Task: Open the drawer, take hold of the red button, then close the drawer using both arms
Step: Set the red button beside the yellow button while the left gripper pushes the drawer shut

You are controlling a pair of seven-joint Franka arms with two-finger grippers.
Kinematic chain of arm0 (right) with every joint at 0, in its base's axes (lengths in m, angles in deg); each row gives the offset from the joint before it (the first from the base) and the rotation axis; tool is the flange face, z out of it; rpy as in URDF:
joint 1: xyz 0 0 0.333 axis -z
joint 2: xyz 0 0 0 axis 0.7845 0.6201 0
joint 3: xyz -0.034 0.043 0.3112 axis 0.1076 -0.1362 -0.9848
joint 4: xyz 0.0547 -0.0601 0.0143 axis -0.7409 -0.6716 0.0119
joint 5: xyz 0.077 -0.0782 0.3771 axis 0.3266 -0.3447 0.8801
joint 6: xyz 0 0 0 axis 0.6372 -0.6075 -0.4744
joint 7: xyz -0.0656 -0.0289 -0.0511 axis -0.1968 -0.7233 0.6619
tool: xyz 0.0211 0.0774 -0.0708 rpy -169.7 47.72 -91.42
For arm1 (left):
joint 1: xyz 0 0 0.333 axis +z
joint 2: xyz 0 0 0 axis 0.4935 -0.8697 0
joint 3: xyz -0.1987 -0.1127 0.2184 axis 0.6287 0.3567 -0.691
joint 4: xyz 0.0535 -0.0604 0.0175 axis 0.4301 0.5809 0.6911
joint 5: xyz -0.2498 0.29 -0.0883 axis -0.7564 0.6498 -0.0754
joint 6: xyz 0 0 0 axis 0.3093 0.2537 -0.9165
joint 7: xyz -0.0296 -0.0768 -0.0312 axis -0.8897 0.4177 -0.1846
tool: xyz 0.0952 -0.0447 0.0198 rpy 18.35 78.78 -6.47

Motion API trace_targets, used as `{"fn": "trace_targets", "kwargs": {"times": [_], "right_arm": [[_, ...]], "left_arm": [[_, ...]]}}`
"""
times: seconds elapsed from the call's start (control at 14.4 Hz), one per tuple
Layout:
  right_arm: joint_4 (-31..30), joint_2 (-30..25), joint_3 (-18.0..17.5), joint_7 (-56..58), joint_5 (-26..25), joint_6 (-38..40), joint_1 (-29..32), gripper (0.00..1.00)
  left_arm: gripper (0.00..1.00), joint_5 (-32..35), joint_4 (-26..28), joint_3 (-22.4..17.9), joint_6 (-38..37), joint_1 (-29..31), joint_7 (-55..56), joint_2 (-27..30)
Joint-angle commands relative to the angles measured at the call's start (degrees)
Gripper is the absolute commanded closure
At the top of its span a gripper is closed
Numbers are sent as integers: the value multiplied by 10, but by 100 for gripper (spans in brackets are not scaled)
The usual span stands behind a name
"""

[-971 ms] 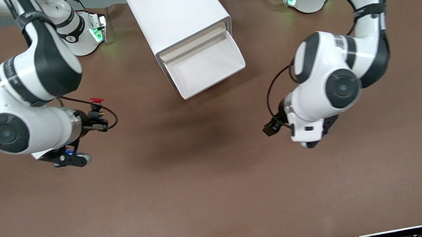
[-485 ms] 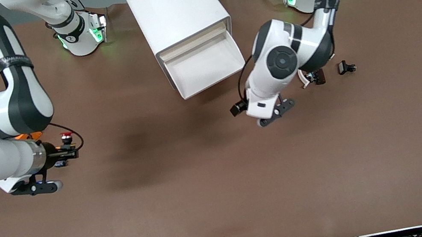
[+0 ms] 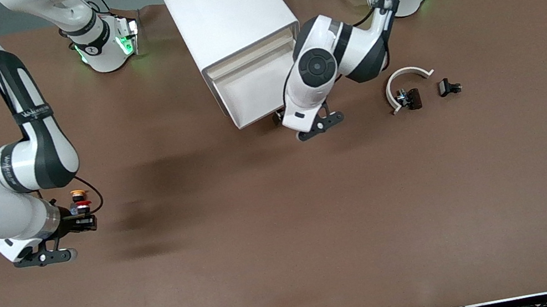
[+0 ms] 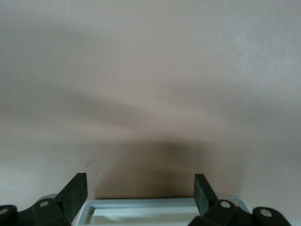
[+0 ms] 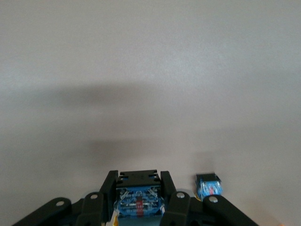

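The white cabinet has its drawer pulled open, and the part of its inside that shows is bare. My left gripper is at the drawer's front corner, mostly hidden under its wrist. In the left wrist view it is open, with the drawer's front rim between its fingers. My right gripper is over the table toward the right arm's end. It is shut on the button. In the right wrist view, the right gripper clamps the button's blue body.
A second button with an orange-yellow cap is right beside the held one; its blue body shows in the right wrist view. A white curved piece, a black clip and a small black part lie toward the left arm's end.
My right arm carried the button away from the cabinet toward the right arm's end and the front camera. My left arm swung from the open table to the drawer's front.
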Motion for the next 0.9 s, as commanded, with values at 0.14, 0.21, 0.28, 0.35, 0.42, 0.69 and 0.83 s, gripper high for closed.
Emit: {"fn": "trace_targets", "kwargs": {"times": [0.14, 0.21, 0.28, 0.35, 0.42, 0.69, 0.83], "right_arm": [[-68, 18, -9, 5, -11, -80, 17, 66], [-75, 19, -9, 5, -11, -79, 18, 66], [-85, 20, -9, 5, -11, -80, 18, 66], [-92, 20, -9, 5, -11, -80, 18, 65], [-95, 23, -9, 5, -11, -80, 18, 65], [-100, 40, -9, 4, -11, -97, 17, 63], [-100, 51, -9, 5, -11, -115, 17, 60]], "left_arm": [[0, 6, 24, 41, 10, -1, 1, 16], [0, 5, 24, 52, 10, -1, 2, 16], [0, -4, 25, 58, 10, -1, 2, 17], [0, -16, 25, 68, 10, -1, 3, 17], [0, -27, 25, 77, 10, -1, 4, 16], [0, -59, 22, 93, 10, -3, 8, 7], [0, -74, 20, 107, 10, -3, 8, -4]]}}
